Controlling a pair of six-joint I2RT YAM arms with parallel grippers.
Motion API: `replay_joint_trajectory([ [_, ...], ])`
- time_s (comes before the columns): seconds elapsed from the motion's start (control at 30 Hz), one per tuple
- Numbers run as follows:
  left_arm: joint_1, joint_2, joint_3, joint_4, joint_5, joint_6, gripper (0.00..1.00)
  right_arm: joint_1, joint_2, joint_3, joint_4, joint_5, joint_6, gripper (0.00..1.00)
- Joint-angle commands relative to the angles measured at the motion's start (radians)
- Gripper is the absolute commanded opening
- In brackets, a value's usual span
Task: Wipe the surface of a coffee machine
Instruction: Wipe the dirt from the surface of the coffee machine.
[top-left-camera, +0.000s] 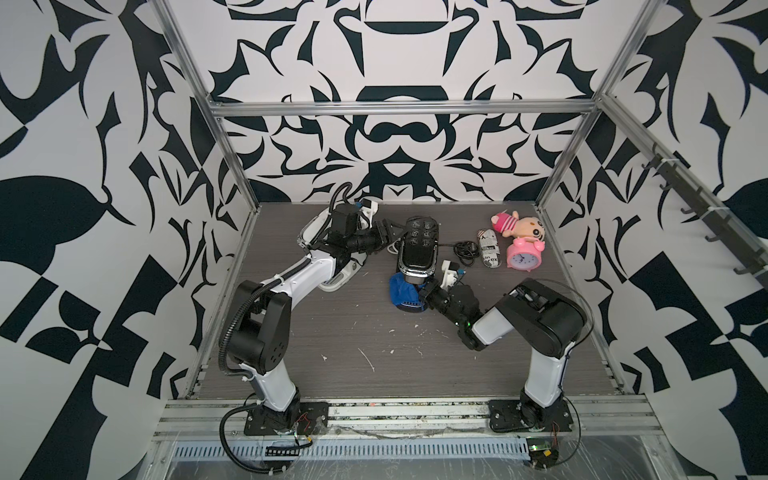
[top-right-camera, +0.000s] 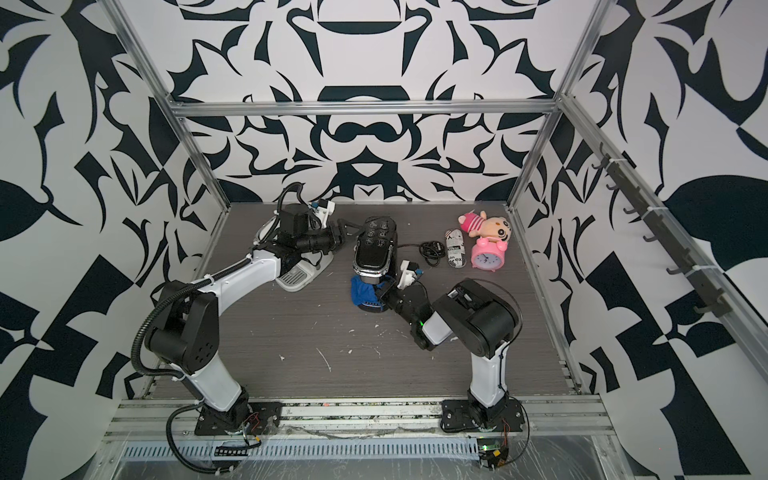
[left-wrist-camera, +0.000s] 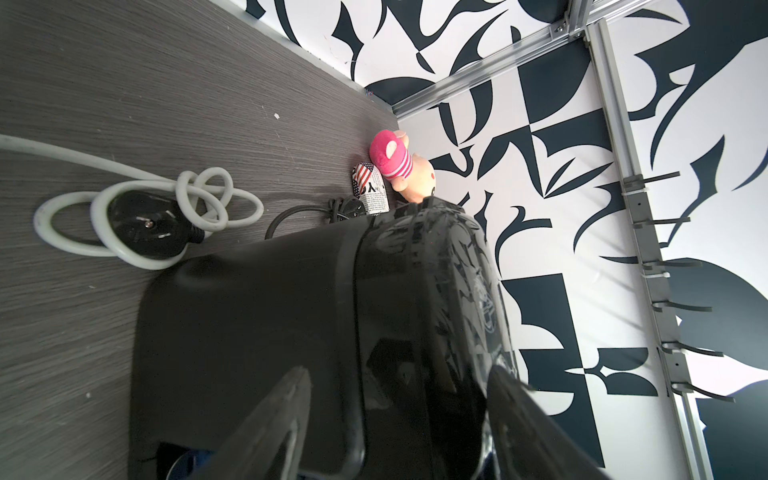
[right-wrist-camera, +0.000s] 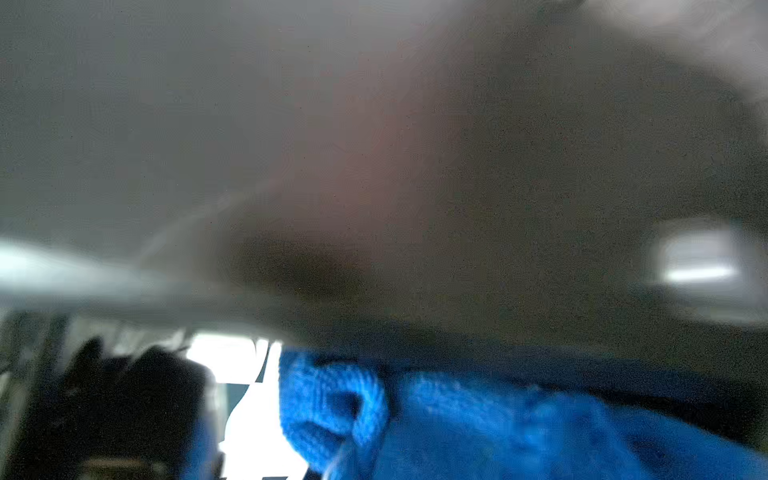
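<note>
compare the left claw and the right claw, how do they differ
The left claw stands wide open and empty; the right claw is shut on the blue cloth. The left claw is beside the coffee machine near its far end; the right claw is low at its near end. Both are close against the machine.

White-shelled arms with black joints, black corrugated cable conduit, black base plates.
</note>
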Motion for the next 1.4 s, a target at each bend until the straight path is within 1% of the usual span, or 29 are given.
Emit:
replay_joint_trajectory([
  [0.0, -0.004, 0.03, -0.033, -0.056, -0.015, 0.0, 0.7, 0.021, 0.064, 0.007, 0.032, 0.029, 0.043, 0.0],
  [0.1, -0.003, 0.03, -0.034, -0.06, -0.017, 0.0, 0.7, 0.014, 0.097, -0.047, 0.028, 0.063, 0.049, 0.0],
  [0.2, -0.003, 0.026, -0.033, -0.062, -0.019, 0.001, 0.7, -0.031, 0.103, -0.124, 0.029, 0.087, 0.076, 0.0],
  [0.33, -0.004, 0.025, -0.032, -0.068, -0.021, 0.001, 0.7, -0.111, 0.063, -0.219, 0.026, 0.087, 0.075, 0.0],
  [0.43, -0.003, 0.025, -0.032, -0.068, -0.019, 0.002, 0.7, -0.145, 0.012, -0.231, -0.024, 0.06, 0.058, 0.0],
  [0.5, -0.003, 0.027, -0.031, -0.068, -0.02, 0.001, 0.7, -0.138, -0.025, -0.192, -0.108, 0.041, 0.041, 0.0],
  [0.57, -0.004, 0.031, -0.032, -0.067, -0.02, 0.001, 0.7, -0.103, -0.056, -0.143, -0.187, 0.029, 0.035, 0.0],
  [0.63, -0.005, 0.034, -0.032, -0.065, -0.018, -0.002, 0.7, -0.063, -0.068, -0.098, -0.213, 0.026, 0.053, 0.0],
  [0.77, -0.004, 0.04, -0.032, -0.064, -0.018, -0.004, 0.7, -0.018, -0.062, -0.034, -0.18, -0.001, 0.097, 0.0],
  [0.83, -0.004, 0.043, -0.034, -0.062, -0.016, -0.009, 0.7, 0.008, -0.066, -0.008, -0.231, 0.0, 0.096, 0.0],
  [0.93, -0.004, 0.045, -0.039, -0.062, -0.032, -0.011, 0.69, 0.051, -0.043, 0.051, -0.36, 0.003, 0.078, 0.0],
  [1.0, -0.004, 0.043, -0.041, -0.074, -0.046, -0.008, 0.69, 0.067, 0.01, 0.069, -0.323, 0.001, 0.099, 0.0],
  [1.07, -0.004, 0.042, -0.043, -0.078, -0.046, -0.009, 0.69, 0.065, 0.054, 0.054, -0.263, 0.006, 0.135, 0.0],
  [1.17, -0.004, 0.045, -0.042, -0.081, -0.051, -0.009, 0.69, 0.025, 0.082, -0.004, -0.216, 0.01, 0.164, 0.0],
  [1.27, -0.003, 0.05, -0.042, -0.082, -0.049, -0.019, 0.69, -0.023, 0.052, -0.082, -0.214, 0.015, 0.161, 0.0],
  [1.37, -0.003, 0.058, -0.048, -0.067, -0.04, -0.041, 0.69, -0.071, -0.009, -0.128, -0.266, 0.005, 0.134, 0.0],
])
